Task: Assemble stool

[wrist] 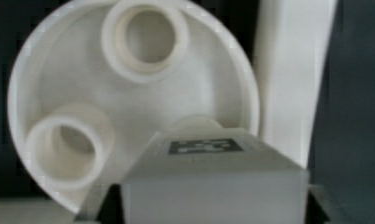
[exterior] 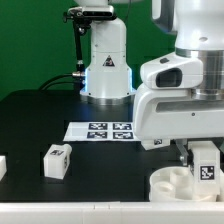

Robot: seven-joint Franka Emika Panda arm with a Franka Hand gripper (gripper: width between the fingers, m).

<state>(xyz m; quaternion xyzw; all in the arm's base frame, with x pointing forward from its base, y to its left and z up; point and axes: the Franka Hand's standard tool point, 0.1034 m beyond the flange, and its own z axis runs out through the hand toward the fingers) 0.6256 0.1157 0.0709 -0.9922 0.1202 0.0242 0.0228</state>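
Seat (exterior: 166, 184) lies flat at 5 o'clock on the table (exterior: 40, 110), close to its front edge. Gripper (exterior: 204, 158) hangs over the seat, jaws seemingly clamped on a tagged leg (wrist: 210, 170), with contact partly hidden. Both sockets (wrist: 145, 30) in the wrist view are empty, but the held leg already stands in a third, being screwed in. A loose leg (exterior: 57, 160) waits at 9 o'clock of the seat, well apart, and the marker board (exterior: 100, 130) is at 11 o'clock. There is open room toward 9 and little toward 6.
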